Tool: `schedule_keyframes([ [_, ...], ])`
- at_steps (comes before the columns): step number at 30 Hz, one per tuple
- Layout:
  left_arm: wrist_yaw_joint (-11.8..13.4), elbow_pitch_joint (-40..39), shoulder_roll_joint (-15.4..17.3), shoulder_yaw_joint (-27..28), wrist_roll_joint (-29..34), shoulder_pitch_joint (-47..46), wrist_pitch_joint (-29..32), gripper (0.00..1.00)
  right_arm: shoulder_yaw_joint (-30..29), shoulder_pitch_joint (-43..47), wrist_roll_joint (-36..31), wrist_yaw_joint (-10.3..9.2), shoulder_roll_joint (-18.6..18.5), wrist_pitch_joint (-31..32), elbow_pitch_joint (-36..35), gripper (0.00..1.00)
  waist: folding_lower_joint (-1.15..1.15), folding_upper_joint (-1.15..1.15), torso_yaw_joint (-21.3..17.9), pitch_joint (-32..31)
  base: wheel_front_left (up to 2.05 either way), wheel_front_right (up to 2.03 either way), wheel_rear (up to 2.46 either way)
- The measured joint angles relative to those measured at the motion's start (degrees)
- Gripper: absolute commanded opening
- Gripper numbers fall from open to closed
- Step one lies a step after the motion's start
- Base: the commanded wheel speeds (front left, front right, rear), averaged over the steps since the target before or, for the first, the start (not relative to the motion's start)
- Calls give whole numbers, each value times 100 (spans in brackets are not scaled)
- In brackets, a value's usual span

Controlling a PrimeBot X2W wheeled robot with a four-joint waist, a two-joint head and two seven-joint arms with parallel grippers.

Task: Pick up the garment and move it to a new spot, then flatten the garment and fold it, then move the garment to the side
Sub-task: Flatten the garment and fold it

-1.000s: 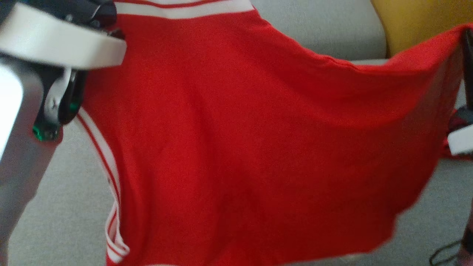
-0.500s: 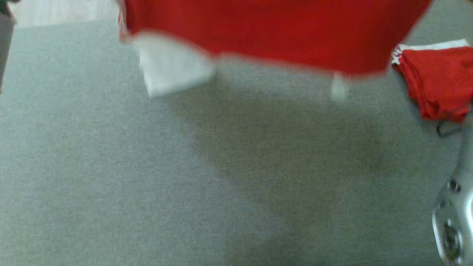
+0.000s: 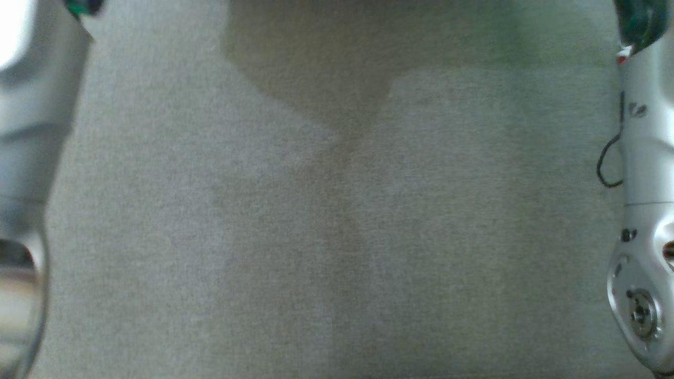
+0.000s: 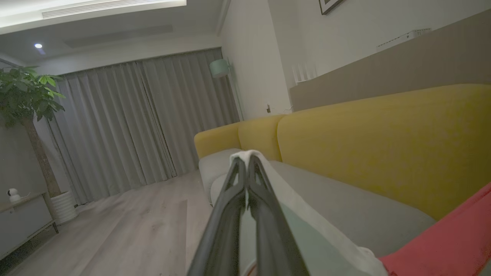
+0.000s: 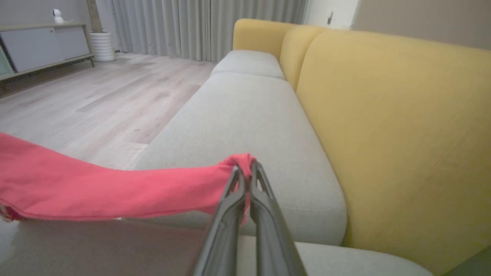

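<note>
1. The garment (image 5: 96, 188) is soft red knit cloth. In the right wrist view it stretches as a sagging band from the left edge to the centre, held in the air above the grey seat (image 5: 245, 115).
2. At lower centre of that view, the right gripper (image 5: 245, 170) has its two long dark fingers pressed together on a bunched red corner of the garment.
3. In the left wrist view the left gripper (image 4: 247, 161) is also pinched closed, on a white band (image 4: 307, 226) of the garment. The band folds over the fingertips and runs down to the lower right, where the red cloth is cut off by the frame's corner.
4. The sofa seat is flat, finely woven and round-edged. Its back (image 5: 402, 134) is plump and mustard yellow.
5. The head view is blurred. Grey woven cloth spreads across it, with a soft shadow at top centre.
6. Smooth silver forearms stand at that view's sides, the left arm (image 3: 31, 105) and the right arm (image 3: 645, 158), both cut off by the frame. A thin black cable (image 3: 608, 163) loops beside the right one.
7. At the upper left of the right wrist view, a ribbed white pot (image 5: 102, 46) holds a tree trunk. Its leaves (image 4: 27, 92) show at the upper left of the left wrist view.
8. Pleated grey curtains (image 4: 134, 122) hang beyond pale wood floor planks (image 5: 96, 96). A picture frame (image 4: 330, 4) is cut off at the top edge.
</note>
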Motion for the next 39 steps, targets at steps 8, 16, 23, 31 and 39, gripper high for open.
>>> schedule_keyframes([
  [8, -37, -70, -361, 34, -452, 1273, -662, 0, -166, 414, 164, 0, 146, -823, 849, 0, -3, 0, 248, 434, 0, 0, 0],
  [16, 84, -1279, -211, 291, -590, 2569, -805, 0, -283, 1106, 627, 0, 147, -1328, 760, 0, -3, 0, 288, 320, 0, 0, 0],
  [23, 545, -2648, 86, 646, -927, 4748, -810, 0, -521, 2642, 1070, 0, 175, -1402, 59, 0, -2, 0, 279, -225, 0, 0, 0],
  [31, 1091, -3933, 219, 583, -1089, 6829, -736, 0, -588, 4820, 1867, 0, 276, -856, -1624, 0, -3, 1, 372, -1101, 0, 0, 0],
  [39, 1657, -5213, 657, 186, -1154, 8608, -181, 0, -621, 7081, 2151, 0, 314, 179, -3577, 0, -3, 1, 509, -1933, 0, 0, 0],
])
